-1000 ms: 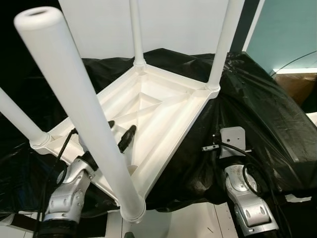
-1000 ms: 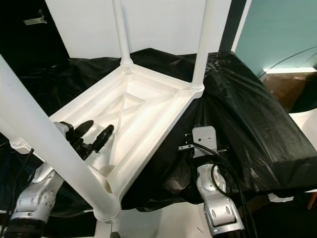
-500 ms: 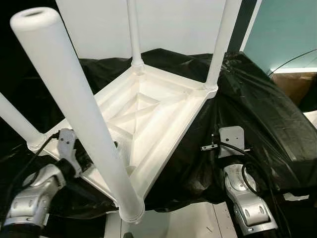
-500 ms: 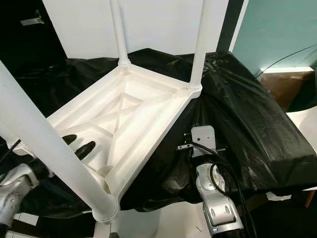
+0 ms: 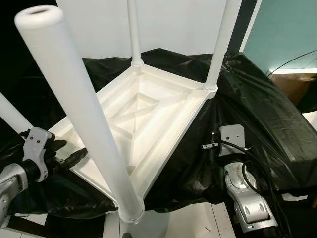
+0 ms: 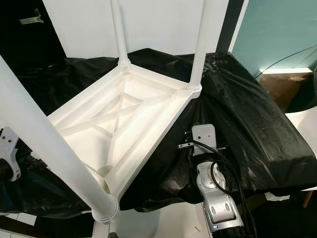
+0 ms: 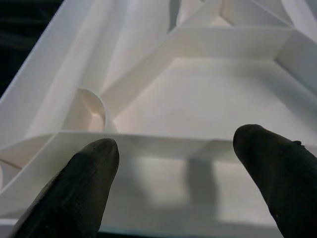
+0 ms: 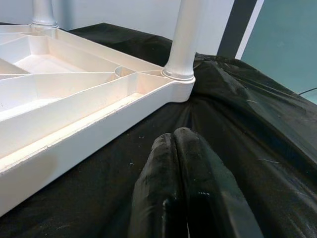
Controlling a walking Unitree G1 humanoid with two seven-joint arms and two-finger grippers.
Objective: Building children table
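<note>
A white children's table (image 5: 148, 114) lies upside down on black plastic sheeting (image 5: 267, 114). Its ribbed underside faces up. Several round white legs stand up from its corners, and the nearest leg (image 5: 79, 114) rises close to the camera. My left gripper (image 5: 68, 151) is open at the table's near left rim, its fingers reaching in over it, with nothing between its fingers. In the left wrist view the gripper (image 7: 176, 148) faces the rim and a round socket (image 7: 91, 106). My right gripper (image 8: 174, 136) is shut and empty, low over the sheeting beside the table's right rim. The right arm (image 5: 242, 188) reaches in from below.
A white panel (image 5: 173, 25) stands behind the table. A teal wall (image 5: 287, 34) and a brown box (image 5: 299, 84) are at the right. White floor (image 5: 183, 223) shows at the front edge of the covered surface.
My left gripper has drawn back leftward, to the table's left rim, its fingertips still over the underside. The right arm and the table have stayed put.
</note>
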